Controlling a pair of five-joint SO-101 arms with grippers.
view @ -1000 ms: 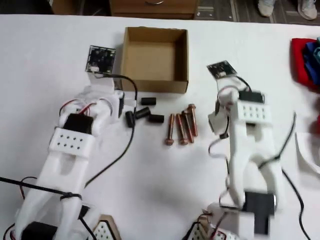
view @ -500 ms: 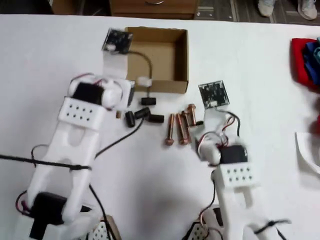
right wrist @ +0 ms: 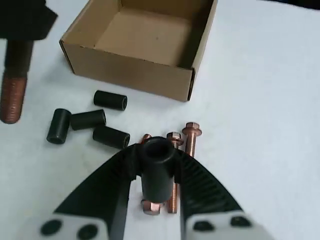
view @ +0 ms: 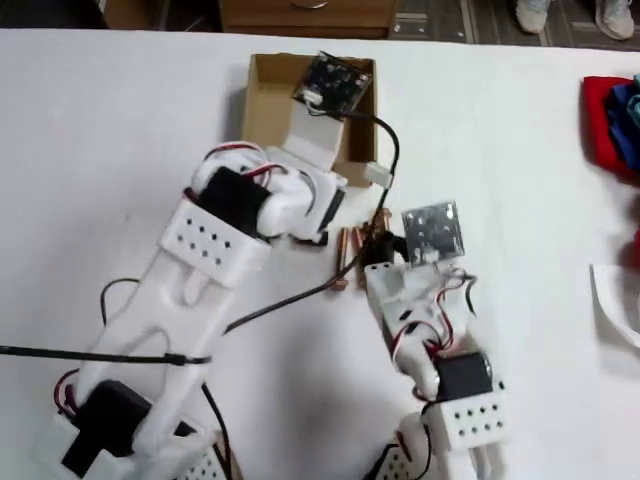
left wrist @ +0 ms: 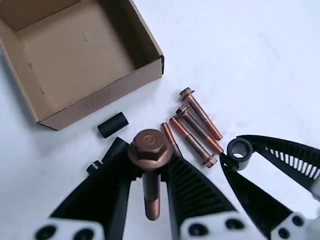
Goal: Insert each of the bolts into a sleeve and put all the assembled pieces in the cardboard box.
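My left gripper (left wrist: pixel 148 159) is shut on a copper bolt (left wrist: pixel 148 146), which hangs head up above the table. Close beside it, my right gripper (right wrist: pixel 157 161) is shut on a black sleeve (right wrist: pixel 157 169), held upright with its open end up; the same sleeve (left wrist: pixel 239 148) shows in the left wrist view. In the high view both grippers (view: pixel 320 222) (view: pixel 378 246) meet just in front of the cardboard box (view: pixel 247 100). Four loose bolts (left wrist: pixel 199 126) lie on the white table under them. Several black sleeves (right wrist: pixel 88 120) lie in front of the box (right wrist: pixel 129 70).
A red cloth (view: pixel 610 110) lies at the table's right edge, with a white object (view: pixel 612 305) below it. The left arm's cable (view: pixel 300 295) loops over the table between the arms. The box is open at the top with a bare floor.
The left arm has swung right from the sleeves to above the bolts. The right arm has moved left and forward, bringing its gripper next to the left one.
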